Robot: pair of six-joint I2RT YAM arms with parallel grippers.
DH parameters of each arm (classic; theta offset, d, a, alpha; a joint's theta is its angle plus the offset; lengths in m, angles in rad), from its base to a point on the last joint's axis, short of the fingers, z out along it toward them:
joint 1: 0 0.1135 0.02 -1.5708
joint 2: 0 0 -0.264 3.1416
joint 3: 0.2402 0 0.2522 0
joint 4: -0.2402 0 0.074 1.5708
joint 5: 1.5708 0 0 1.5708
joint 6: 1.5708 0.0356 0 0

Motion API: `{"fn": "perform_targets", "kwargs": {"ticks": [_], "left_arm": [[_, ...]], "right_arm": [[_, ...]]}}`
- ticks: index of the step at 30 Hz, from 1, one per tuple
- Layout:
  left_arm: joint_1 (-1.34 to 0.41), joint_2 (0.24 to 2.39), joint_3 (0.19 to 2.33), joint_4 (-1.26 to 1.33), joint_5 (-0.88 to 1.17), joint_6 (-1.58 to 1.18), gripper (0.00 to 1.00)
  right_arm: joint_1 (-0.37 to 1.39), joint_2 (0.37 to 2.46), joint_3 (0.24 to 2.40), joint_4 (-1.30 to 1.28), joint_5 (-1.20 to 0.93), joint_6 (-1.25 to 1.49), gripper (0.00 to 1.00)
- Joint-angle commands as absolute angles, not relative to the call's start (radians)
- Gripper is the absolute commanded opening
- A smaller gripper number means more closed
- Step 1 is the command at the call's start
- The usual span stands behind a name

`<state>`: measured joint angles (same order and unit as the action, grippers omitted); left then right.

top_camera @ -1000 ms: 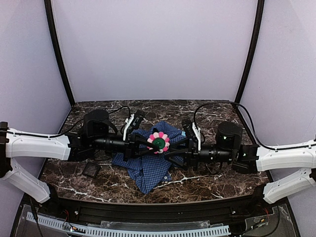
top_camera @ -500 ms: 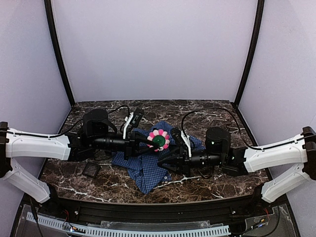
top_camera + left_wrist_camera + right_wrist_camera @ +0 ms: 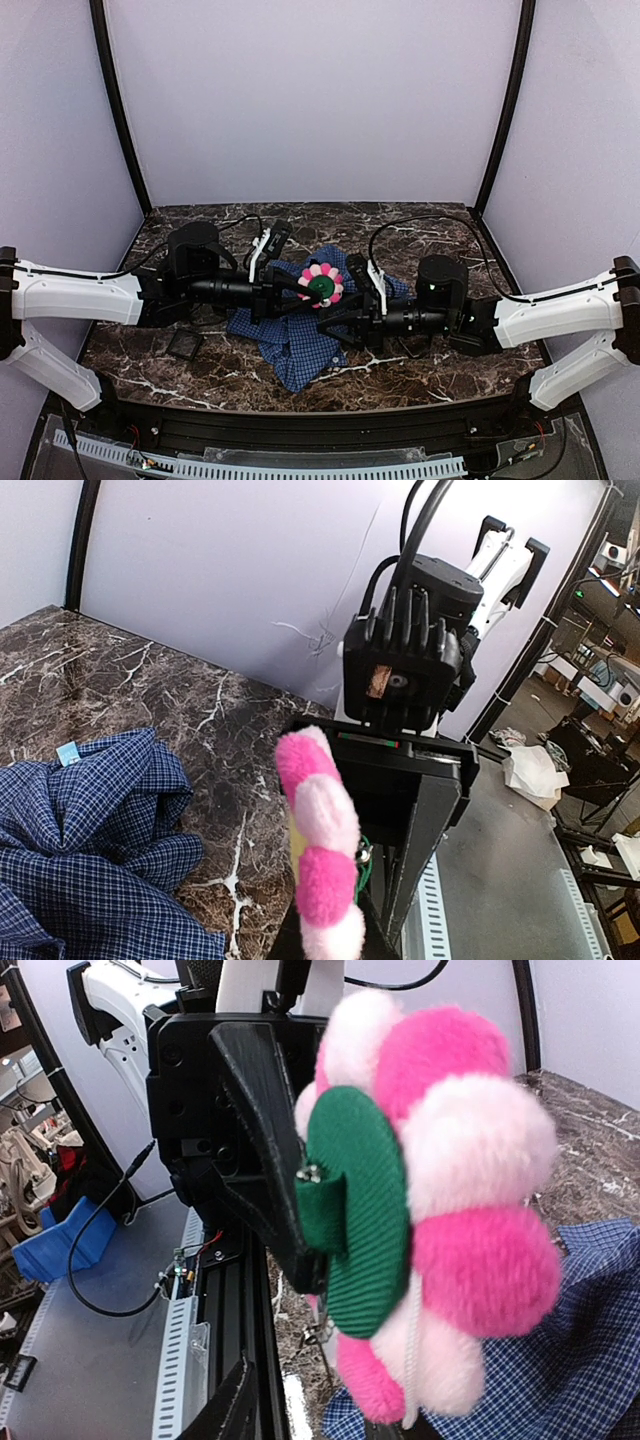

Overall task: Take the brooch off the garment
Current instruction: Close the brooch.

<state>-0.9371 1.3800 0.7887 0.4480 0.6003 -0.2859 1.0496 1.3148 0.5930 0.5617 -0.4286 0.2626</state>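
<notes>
Nearest you, the small black tray [image 3: 185, 345] sits on the marble table [image 3: 430, 375] just left of the garment [image 3: 295, 350], which lies crumpled in a heap between the two arms. Over the heap's right side your right gripper [image 3: 332, 322] hangs with its jaws spread wide and nothing in them. Its wrist view shows one bare black finger [image 3: 232, 1408] low in the frame and the flower filling the space ahead. A little further back, the brooch [image 3: 321, 286] is up in the air over the middle of the shirt. It is pinched in your left gripper [image 3: 308, 287], whose jaws are closed on it, with a black finger [image 3: 262, 1130] pressed beside the green round centre [image 3: 352, 1222]. In the left wrist view the pink petals stand edge-on, the checked cloth lies apart, down and to the left, and no fold is drawn up toward them. I judge from this that the pin is already free of the fabric, though the pin itself is too small to make out. Furthest back, the light-blue tag [image 3: 68, 752] rests at the shirt's far edge. What remains, as I read it, is to carry the flower clear and set it down.
</notes>
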Motion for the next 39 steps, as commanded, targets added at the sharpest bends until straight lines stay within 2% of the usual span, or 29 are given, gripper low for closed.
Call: {"fn": "perform_targets", "kwargs": {"ticks": [1, 4, 7, 13, 21, 31, 39], "left_arm": [[-0.940, 1.360, 0.774, 0.463, 0.617, -0.288, 0.01], [-0.940, 1.351, 0.775, 0.459, 0.615, -0.288, 0.01], [-0.940, 1.345, 0.773, 0.454, 0.612, -0.284, 0.01], [-0.940, 1.346, 0.772, 0.452, 0.604, -0.283, 0.01], [-0.940, 1.338, 0.767, 0.446, 0.579, -0.278, 0.01], [-0.940, 1.344, 0.774, 0.375, 0.557, -0.230, 0.01], [-0.940, 1.358, 0.784, 0.324, 0.569, -0.185, 0.06]], "right_arm": [[1.058, 1.305, 0.629, 0.547, -0.355, 0.236, 0.38], [1.058, 1.301, 0.630, 0.540, -0.343, 0.230, 0.42], [1.058, 1.293, 0.627, 0.550, -0.351, 0.228, 0.40], [1.058, 1.287, 0.619, 0.593, -0.444, 0.227, 0.21], [1.058, 1.276, 0.602, 0.601, -0.435, 0.241, 0.00], [1.058, 1.261, 0.603, 0.608, -0.424, 0.270, 0.00], [1.058, 1.265, 0.620, 0.587, -0.400, 0.278, 0.00]]}}
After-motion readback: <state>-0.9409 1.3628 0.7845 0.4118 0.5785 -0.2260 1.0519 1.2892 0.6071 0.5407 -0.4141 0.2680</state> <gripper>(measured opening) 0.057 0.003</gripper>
